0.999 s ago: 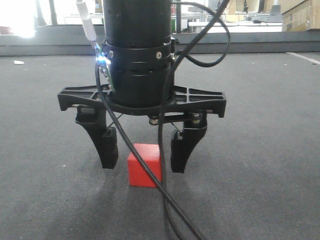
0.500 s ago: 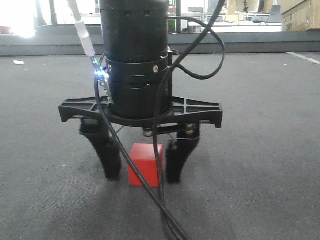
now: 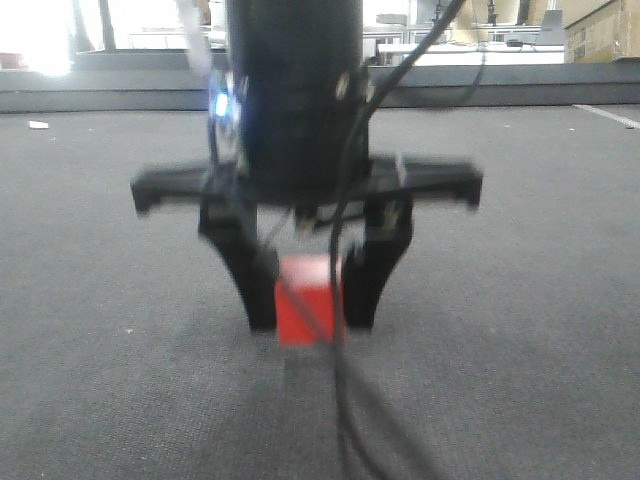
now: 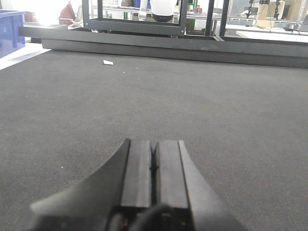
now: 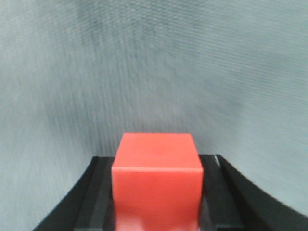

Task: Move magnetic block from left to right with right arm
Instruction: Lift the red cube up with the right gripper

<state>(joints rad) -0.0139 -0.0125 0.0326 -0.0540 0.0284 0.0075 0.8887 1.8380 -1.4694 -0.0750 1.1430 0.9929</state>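
The magnetic block (image 3: 310,312), a small bright-red cube, sits between the black fingers of my right gripper (image 3: 311,320), which is shut on it. In the front view the cube hangs slightly above the grey carpet (image 3: 520,330), over its own shadow. The right wrist view shows the cube (image 5: 156,178) filling the gap of the right gripper (image 5: 157,162), with both pads against its sides. My left gripper (image 4: 154,144) points sideways, well above the carpet, shut with nothing between its pads.
A black cable (image 3: 345,400) hangs in front of the right gripper down to the carpet. A low dark ledge (image 3: 100,95) runs along the back. A white scrap (image 4: 108,62) lies far off, and a blue bin (image 4: 9,33) stands at the left.
The right gripper's fingers closed onto the red cube. Gripper and cube then rose a little and shifted to the right in the front view, blurred by motion.
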